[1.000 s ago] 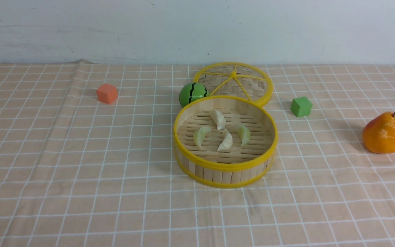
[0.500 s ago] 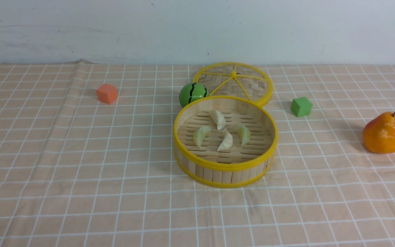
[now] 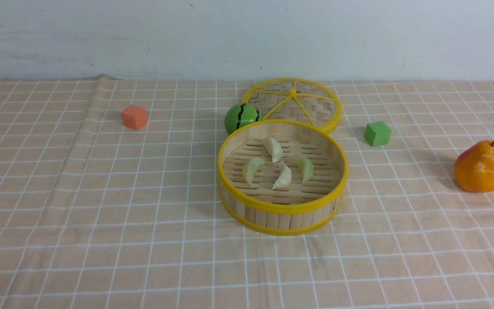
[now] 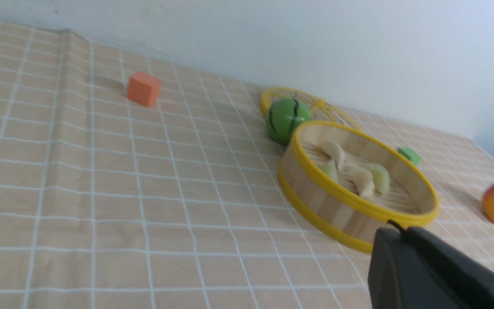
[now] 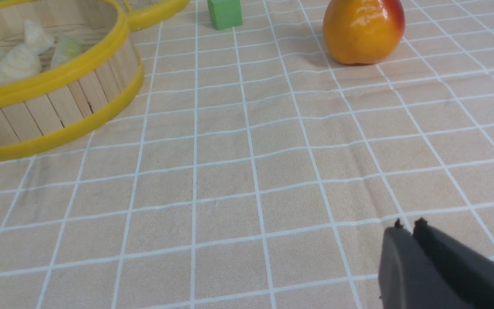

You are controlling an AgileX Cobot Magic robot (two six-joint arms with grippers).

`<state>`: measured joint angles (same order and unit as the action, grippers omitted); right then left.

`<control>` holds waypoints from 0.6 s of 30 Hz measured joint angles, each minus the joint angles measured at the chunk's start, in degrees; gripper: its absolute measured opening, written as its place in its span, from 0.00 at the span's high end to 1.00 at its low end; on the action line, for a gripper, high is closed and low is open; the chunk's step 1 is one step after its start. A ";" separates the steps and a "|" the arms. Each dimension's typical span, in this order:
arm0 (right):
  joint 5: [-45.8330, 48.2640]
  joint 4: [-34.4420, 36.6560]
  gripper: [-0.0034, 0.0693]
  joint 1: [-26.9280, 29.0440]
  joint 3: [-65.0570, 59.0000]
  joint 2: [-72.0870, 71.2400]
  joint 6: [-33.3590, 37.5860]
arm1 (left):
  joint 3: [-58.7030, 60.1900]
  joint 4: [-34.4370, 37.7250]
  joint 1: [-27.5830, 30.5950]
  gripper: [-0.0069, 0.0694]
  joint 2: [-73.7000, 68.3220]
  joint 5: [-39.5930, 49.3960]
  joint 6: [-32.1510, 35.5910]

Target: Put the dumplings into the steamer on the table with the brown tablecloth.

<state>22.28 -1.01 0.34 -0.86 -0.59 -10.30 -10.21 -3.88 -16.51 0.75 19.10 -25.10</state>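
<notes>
The steamer (image 3: 281,209), a round bamboo basket with yellow rims, stands mid-table on the brown tablecloth (image 3: 101,193). Several pale dumplings (image 3: 283,176) lie on its slatted floor, apart from one another. The left wrist view shows my left gripper (image 4: 399,226) shut and empty, short of the steamer's (image 4: 315,197) near wall. My right gripper (image 5: 409,223) is shut too, holding nothing, low over bare cloth well to the right of the steamer (image 5: 58,103). In the front view only a dark sliver at the lower left corner shows.
The flat woven lid (image 3: 292,103) lies behind the steamer, with a green striped ball (image 3: 242,118) at its left. An orange cube (image 3: 134,117) sits at the far left, a green cube (image 3: 377,133) to the right, and a pear (image 3: 480,166) at the far right.
A dark sliver has come into the lower left corner of the front view. The steamer, the dumplings and the other objects have not moved.
</notes>
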 joint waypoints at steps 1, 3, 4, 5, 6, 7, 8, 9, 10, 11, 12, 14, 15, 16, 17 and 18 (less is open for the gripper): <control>0.00 0.00 0.90 0.00 0.00 0.00 0.00 | 1.40 2.28 2.92 0.93 0.00 -2.02 2.28; 0.00 0.00 0.90 0.00 0.00 0.00 0.00 | 3.85 6.18 8.11 0.93 0.00 -4.90 6.63; 0.00 0.00 0.90 0.00 0.00 0.00 0.00 | 4.11 6.91 8.65 0.93 0.00 -5.33 7.57; 0.00 0.00 0.89 0.00 0.00 0.00 0.00 | 6.14 9.08 13.10 0.93 0.00 -6.23 10.92; 0.00 0.00 0.89 0.00 0.00 0.00 0.00 | 6.97 9.71 14.77 0.93 0.00 -6.40 12.48; 0.00 0.00 0.89 0.00 0.00 0.00 0.00 | 7.95 10.05 16.59 0.93 0.00 -6.40 13.65; 0.00 0.00 0.89 0.00 0.00 0.00 0.00 | 8.31 10.19 17.23 0.93 0.00 -6.40 13.82; 0.00 0.00 0.89 0.00 0.00 0.00 0.00 | 9.49 10.20 19.05 0.93 0.00 -6.00 14.85; 0.00 0.00 0.89 0.00 0.00 0.00 0.00 | 10.08 10.20 19.79 0.93 0.00 -5.62 15.13; 0.00 0.00 0.89 0.00 0.00 0.00 0.00 | 10.84 10.06 20.41 0.93 0.00 -4.92 15.36; 0.00 0.00 0.88 0.00 0.00 0.00 0.00 | 11.30 9.90 20.59 0.93 0.00 -4.31 15.55; 0.00 -0.05 0.88 0.00 0.00 0.00 0.00 | 11.69 9.73 20.68 0.93 0.00 -3.57 15.60; 0.00 -0.05 0.88 0.00 0.00 0.00 0.00 | 11.77 9.73 20.73 0.93 0.00 -3.26 15.60; 0.00 -0.05 0.87 0.00 0.00 0.00 0.00 | 11.88 9.73 20.73 0.93 0.00 -2.56 15.60; 0.00 -0.05 0.87 0.00 0.00 0.00 0.00 | 11.87 9.73 20.73 0.93 0.00 -1.90 15.39; 0.00 -0.05 0.87 0.00 0.00 0.00 0.00 | 11.87 9.66 20.73 0.93 0.00 -1.29 15.08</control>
<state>22.28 -1.06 0.34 -0.86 -0.59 -10.30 1.66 5.78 4.22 0.75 17.81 -10.02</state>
